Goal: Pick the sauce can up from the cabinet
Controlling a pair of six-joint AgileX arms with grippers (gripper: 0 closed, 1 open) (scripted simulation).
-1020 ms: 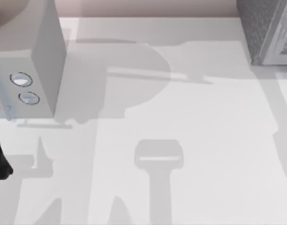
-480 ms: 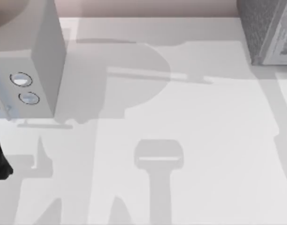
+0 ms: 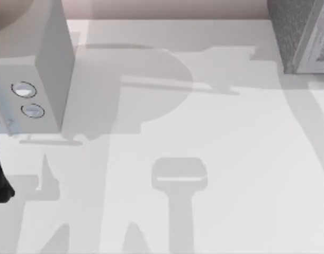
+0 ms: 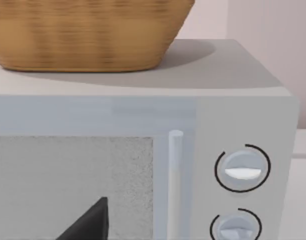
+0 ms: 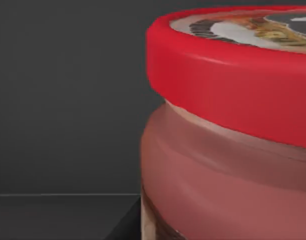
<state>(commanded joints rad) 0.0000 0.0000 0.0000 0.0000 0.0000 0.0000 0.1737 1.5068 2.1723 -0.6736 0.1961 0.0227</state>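
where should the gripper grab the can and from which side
Probably the can side wall, just under the red lid, coming in level from the open front. It stands upright against the dark cabinet interior, and the lid overhangs the narrower body like a lip, so fingers closed below it should not slip upward.

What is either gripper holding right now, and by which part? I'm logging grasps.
It cannot be told. The right wrist view looks closely at the sauce can against the cabinet's dark interior, but only a dark fingertip shows at its lower left edge. The left arm looks at the microwave.
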